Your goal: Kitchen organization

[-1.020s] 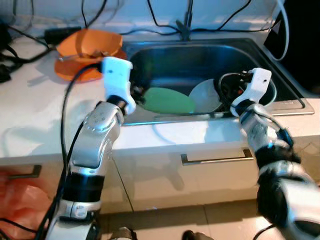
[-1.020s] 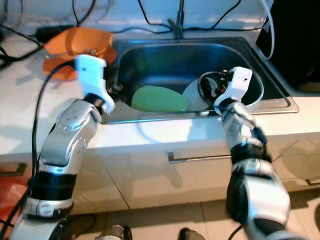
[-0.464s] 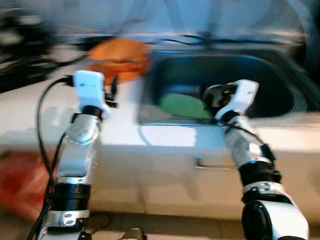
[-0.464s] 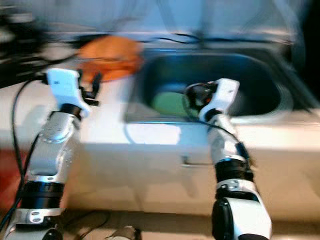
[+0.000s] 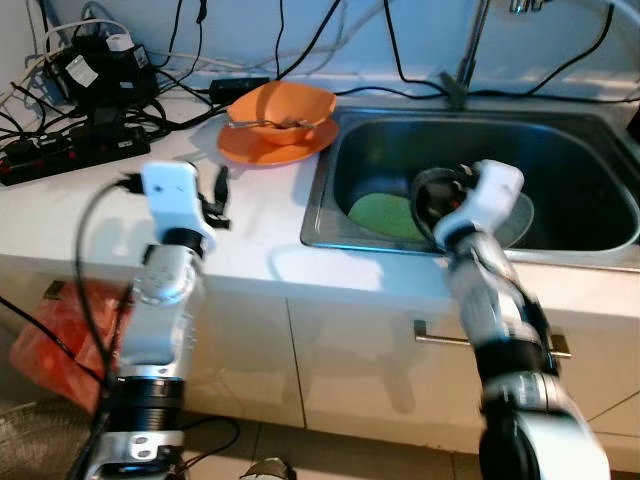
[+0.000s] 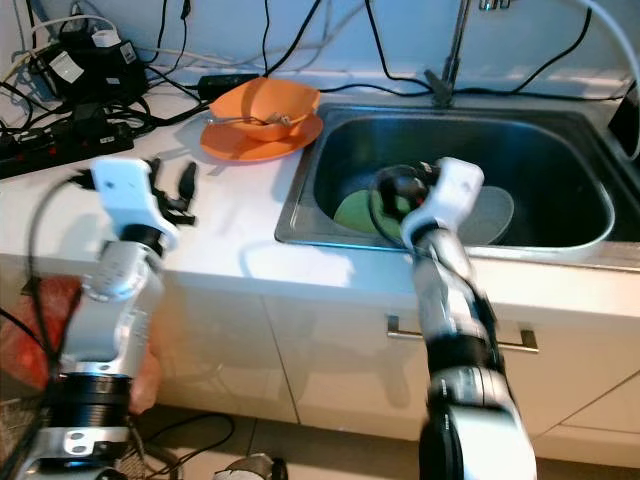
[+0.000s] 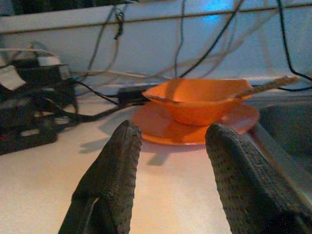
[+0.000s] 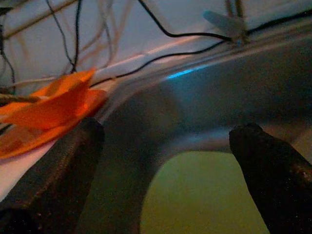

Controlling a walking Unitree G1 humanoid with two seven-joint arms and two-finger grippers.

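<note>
An orange bowl (image 5: pixel 281 106) with a utensil in it sits on an orange plate (image 5: pixel 262 150) on the white counter, left of the steel sink (image 5: pixel 560 150). A green plate (image 5: pixel 384 214) and a pale plate (image 5: pixel 515 217) lie in the sink. My left gripper (image 5: pixel 217 190) hovers open over the counter in front of the orange dishes, holding nothing; in the left wrist view its fingers (image 7: pixel 119 161) frame the bowl (image 7: pixel 197 100). My right gripper (image 5: pixel 432 196) hangs open over the sink's front left part, above the green plate (image 8: pixel 204 190).
Power strips and tangled cables (image 5: pixel 75 90) crowd the counter's back left. The faucet (image 5: pixel 468 55) rises behind the sink. A drawer handle (image 5: pixel 490 341) runs below the counter edge, and a red bag (image 5: pixel 55 335) is at the cabinet front at the left.
The camera has swung and pulled back. My left gripper left the sink's edge for the counter near the orange dishes. My right gripper shifted from the pale plate toward the green one.
</note>
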